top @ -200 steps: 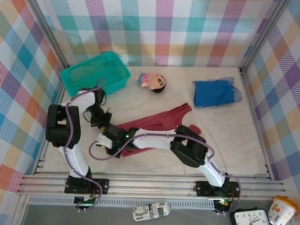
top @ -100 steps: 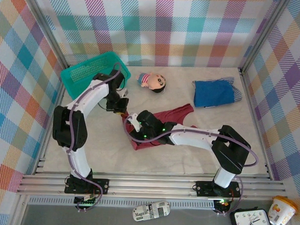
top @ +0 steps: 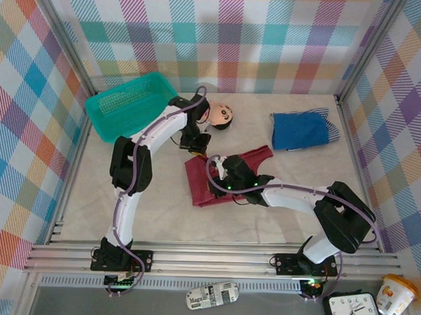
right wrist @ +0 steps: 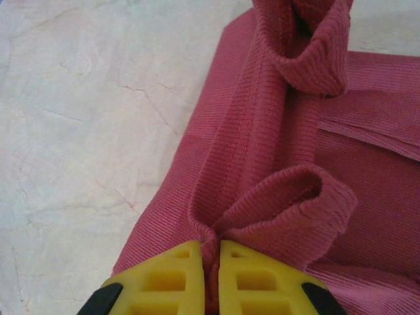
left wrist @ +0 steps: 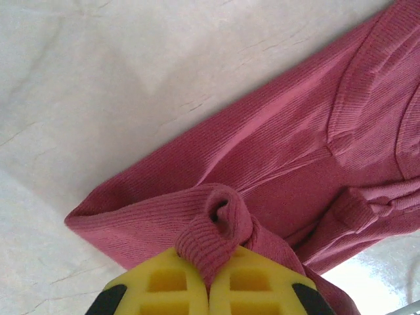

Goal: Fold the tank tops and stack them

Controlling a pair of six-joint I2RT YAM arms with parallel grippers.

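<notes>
White, creased table (top: 126, 203) inside plaid walls (top: 228, 40). Near the middle, slightly left: dark red tank top (top: 227, 173), partly folded, squared-off end toward the near left, neck and straps trailing toward the far right.

At its far-left corner, left gripper (top: 196, 147), reaching down from the far side, just beside the doll (top: 221, 116). In the left wrist view, yellow fingertips (left wrist: 164, 285) pressed together on a rolled-up pinch of ribbed red cloth, raised off the table, rest of the garment spread beyond and to the right.

Just next to it, right gripper (top: 215, 170), over the same edge of the top, forearm lying across the cloth. In the right wrist view, likewise clamped: fingertips (right wrist: 167, 279) squeezed on a looped fold of the red cloth, a second loop further along the same edge at the top of the frame.

Far right of the table, well apart from both grippers: bright blue tank top (top: 298, 130), folded, lying on the striped tank top (top: 330, 133), a narrow edge of it peeking out. At the far left, teal basket (top: 133, 105).
</notes>
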